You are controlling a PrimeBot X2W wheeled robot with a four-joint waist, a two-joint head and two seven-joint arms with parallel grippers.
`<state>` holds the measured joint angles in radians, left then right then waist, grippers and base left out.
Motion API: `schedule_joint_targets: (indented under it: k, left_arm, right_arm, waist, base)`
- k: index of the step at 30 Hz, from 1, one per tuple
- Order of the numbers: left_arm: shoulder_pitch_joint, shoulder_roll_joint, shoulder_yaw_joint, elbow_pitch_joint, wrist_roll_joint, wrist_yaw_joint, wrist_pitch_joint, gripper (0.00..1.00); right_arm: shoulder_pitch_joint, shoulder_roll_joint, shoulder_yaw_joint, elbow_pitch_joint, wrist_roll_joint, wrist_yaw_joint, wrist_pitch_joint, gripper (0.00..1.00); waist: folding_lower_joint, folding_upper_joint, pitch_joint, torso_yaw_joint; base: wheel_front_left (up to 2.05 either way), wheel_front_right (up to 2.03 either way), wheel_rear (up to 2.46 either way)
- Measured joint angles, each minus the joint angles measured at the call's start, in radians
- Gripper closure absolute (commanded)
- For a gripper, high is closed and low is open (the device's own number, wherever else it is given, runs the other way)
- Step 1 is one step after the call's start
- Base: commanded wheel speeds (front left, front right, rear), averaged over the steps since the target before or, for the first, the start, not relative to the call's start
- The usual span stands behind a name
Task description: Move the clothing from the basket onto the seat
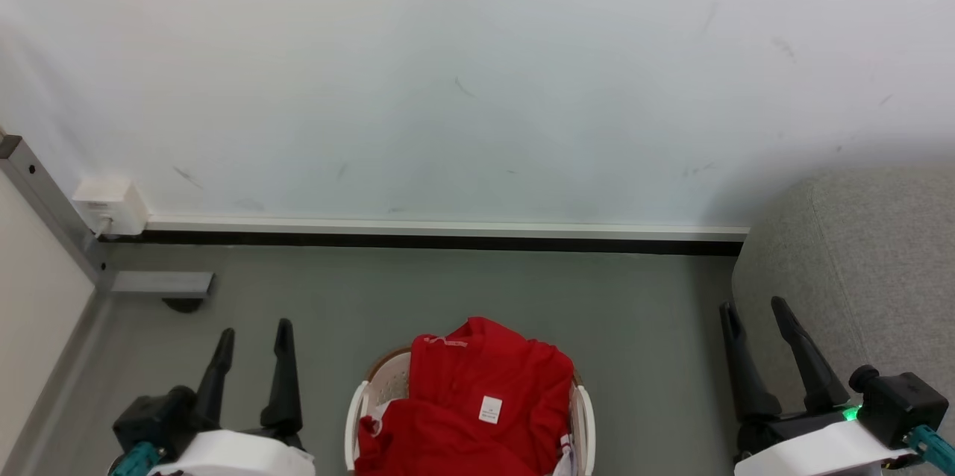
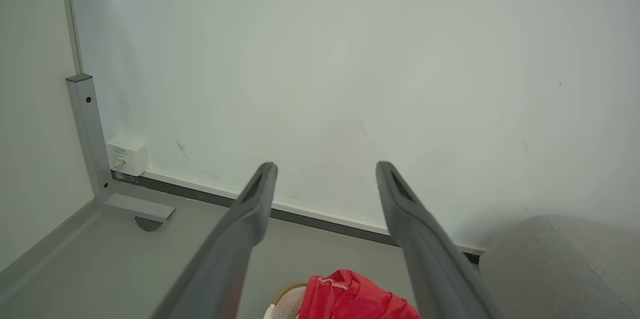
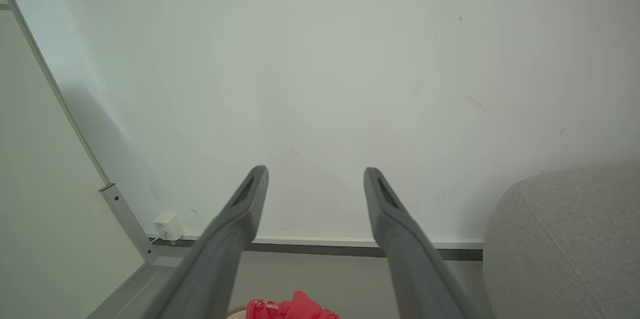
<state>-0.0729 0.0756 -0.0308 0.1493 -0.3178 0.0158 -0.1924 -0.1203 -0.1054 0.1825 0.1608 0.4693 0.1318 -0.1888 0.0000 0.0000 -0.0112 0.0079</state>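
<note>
Head view showed us the clothing [image 1: 477,394] heaped in the basket [image 1: 392,386] on the floor [image 1: 448,289], none of it on the seat [image 1: 858,252] at the right. We found the left tool [image 1: 255,328] and right tool [image 1: 753,306] spread and empty, flanking the basket. We judged the transfer not yet begun.

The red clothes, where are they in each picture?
Head view: clothes at the bottom middle, heaped in the basket.
Left wrist view: clothes at the bottom edge, just right of middle.
Right wrist view: clothes peeking up at the bottom edge, just left of middle.
Shared landmark: the white wall box, up and left of the clothes in every view.
</note>
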Motion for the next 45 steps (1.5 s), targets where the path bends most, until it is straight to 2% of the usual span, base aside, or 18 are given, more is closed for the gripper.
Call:
schedule_joint_targets:
  k: [37, 45]
  left_arm:
    - [-0.002, -0.003, -0.003, -0.028, 0.291, 0.002, -0.071, 0.00]
    - [-0.002, -0.006, 0.002, -0.028, 0.293, -0.002, -0.072, 0.00]
  right_arm:
    - [-0.018, -0.005, 0.021, -0.016, -0.240, 0.000, -0.074, 0.00]
    - [-0.018, -0.004, 0.018, -0.016, -0.240, 0.000, -0.076, 0.00]
  waist:
    - [0.0000, 0.0000, -0.002, -0.006]
    - [0.0000, 0.0000, -0.002, -0.010]
  base:
    - [0.00, 0.00, 0.00]
    - [0.00, 0.00, 0.00]
